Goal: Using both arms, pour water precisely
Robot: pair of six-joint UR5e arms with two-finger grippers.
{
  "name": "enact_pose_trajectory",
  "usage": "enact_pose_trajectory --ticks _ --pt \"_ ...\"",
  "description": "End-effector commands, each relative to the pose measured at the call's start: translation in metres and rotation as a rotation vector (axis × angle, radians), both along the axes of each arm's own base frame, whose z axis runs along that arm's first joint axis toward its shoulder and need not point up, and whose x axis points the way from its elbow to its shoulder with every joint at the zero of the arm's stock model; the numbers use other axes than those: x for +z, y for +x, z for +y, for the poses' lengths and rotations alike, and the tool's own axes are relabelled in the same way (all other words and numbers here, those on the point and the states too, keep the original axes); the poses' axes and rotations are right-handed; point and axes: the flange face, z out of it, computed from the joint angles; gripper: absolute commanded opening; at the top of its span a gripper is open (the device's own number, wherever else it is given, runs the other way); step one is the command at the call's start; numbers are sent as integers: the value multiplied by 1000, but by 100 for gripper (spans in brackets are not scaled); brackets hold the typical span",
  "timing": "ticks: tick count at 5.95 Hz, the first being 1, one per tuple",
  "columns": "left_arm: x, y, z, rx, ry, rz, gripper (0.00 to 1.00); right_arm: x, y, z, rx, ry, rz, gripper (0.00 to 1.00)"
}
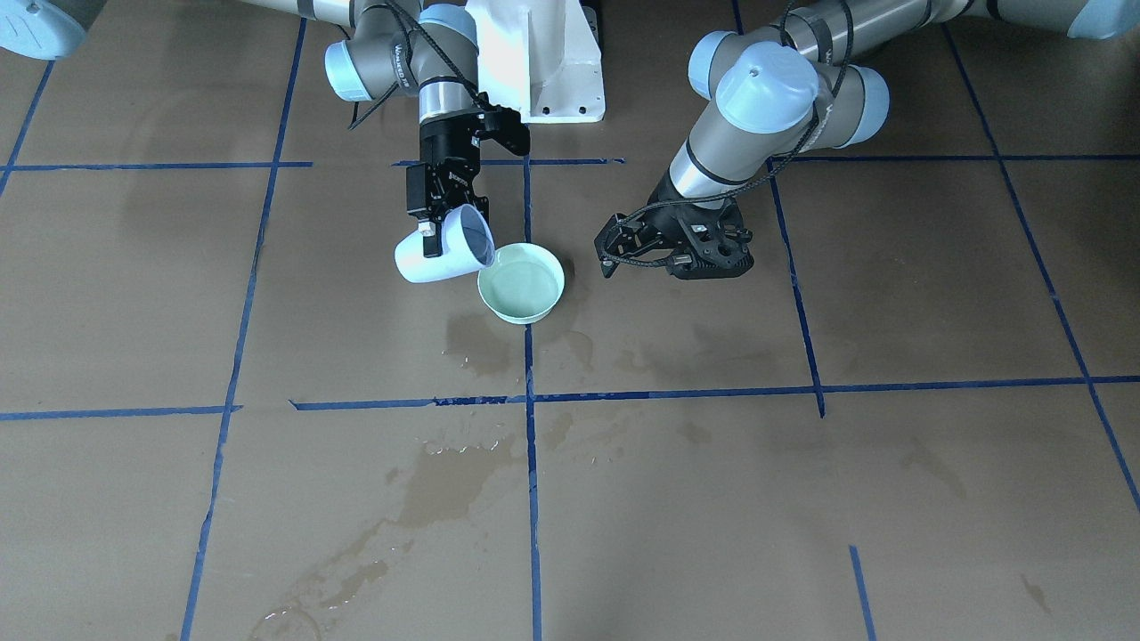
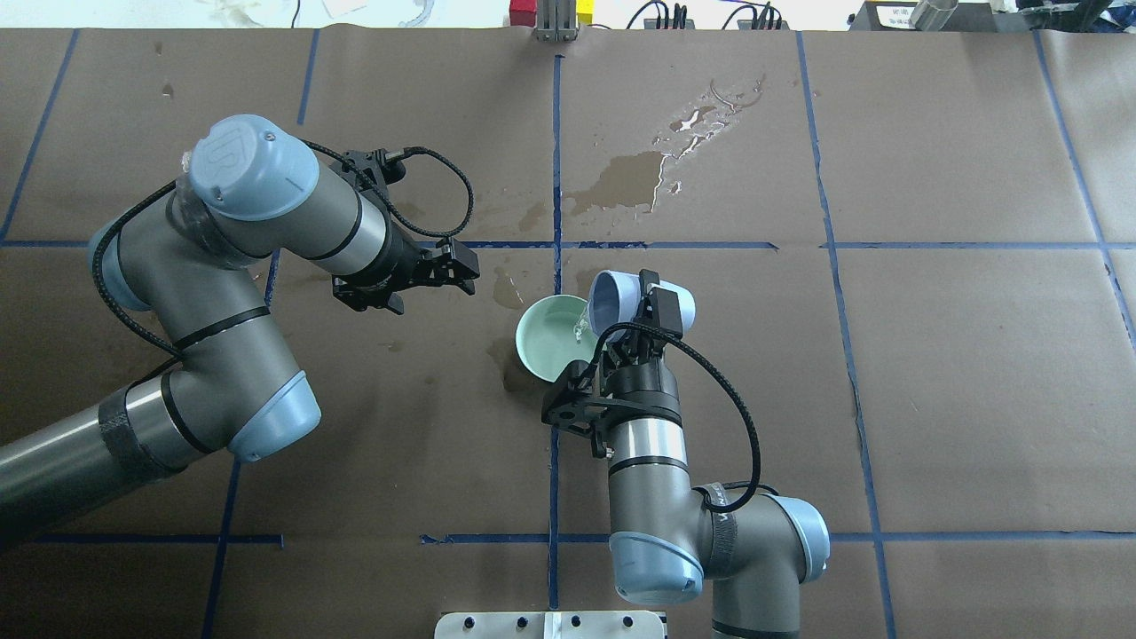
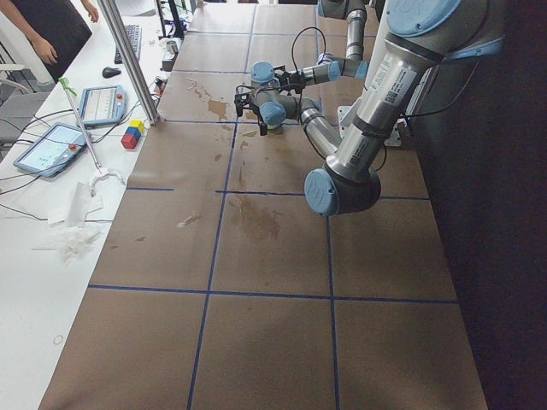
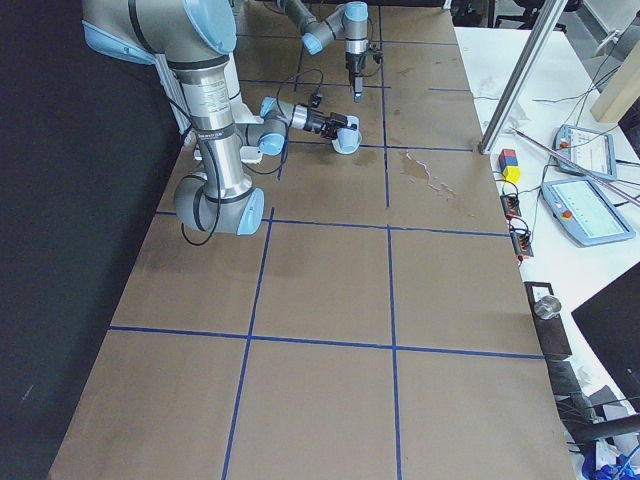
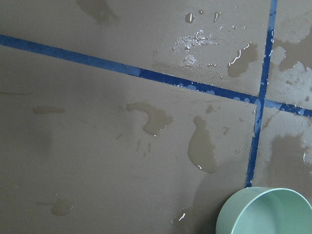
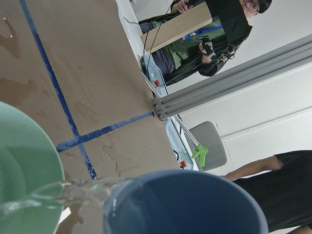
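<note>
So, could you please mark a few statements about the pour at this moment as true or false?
1. The right claw holds a tilted cup at the rim of the bowl. True.
2. A stream of water runs from the cup into the bowl. True.
3. The left claw grips the bowl to steady it. False: it is open and empty, beside the bowl and apart from it.
4. The table is dry all over. False: puddles lie on its brown cover, some close to the bowl and more farther out.
</note>
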Motion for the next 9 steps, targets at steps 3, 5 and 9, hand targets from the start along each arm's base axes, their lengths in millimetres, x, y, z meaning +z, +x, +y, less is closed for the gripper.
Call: enact_pose_trajectory --ticks 3,5,9 --pt "-1 -1 0 -2 0 1 99 4 -3 -1 -13 6 116 14" --pt "-1 -1 0 -2 1 3 99 -2 -1 -1 -6 7 78 14" --pt "-3 -2 0 -3 3 4 99 -6 10 -6 80 -75 -461 14"
